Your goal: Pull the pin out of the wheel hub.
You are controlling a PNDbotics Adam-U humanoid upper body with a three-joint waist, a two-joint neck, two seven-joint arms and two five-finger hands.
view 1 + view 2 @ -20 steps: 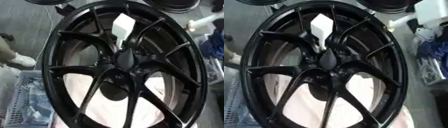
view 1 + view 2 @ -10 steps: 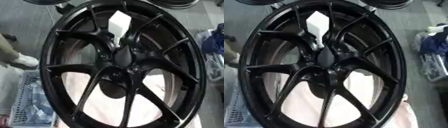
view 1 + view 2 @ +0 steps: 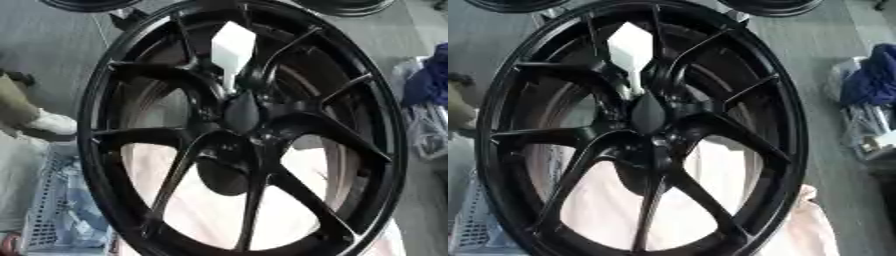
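A large black wheel hub (image 3: 241, 112) with forked spokes lies flat and fills both views. A white paddle-shaped piece (image 3: 232, 47) stands up in front of the upper spokes, and its narrow stem (image 3: 229, 82) runs down toward the hub's centre. It looks like the pin, and where it enters the hub is hidden. A dark teardrop-shaped cap (image 3: 648, 114) sits at the centre. Neither of my hands shows in either view.
A pale cloth (image 3: 807, 230) lies under the wheel. A wire basket (image 3: 52, 215) sits at the lower left, with a person's shoe (image 3: 48, 122) above it. Blue cloth and loose items (image 3: 872, 75) lie at the right. Other dark wheels (image 3: 87, 4) show at the top edge.
The whole picture has shifted a little, so the camera moved. The white piece stands about as upright above the hub's centre as one second ago.
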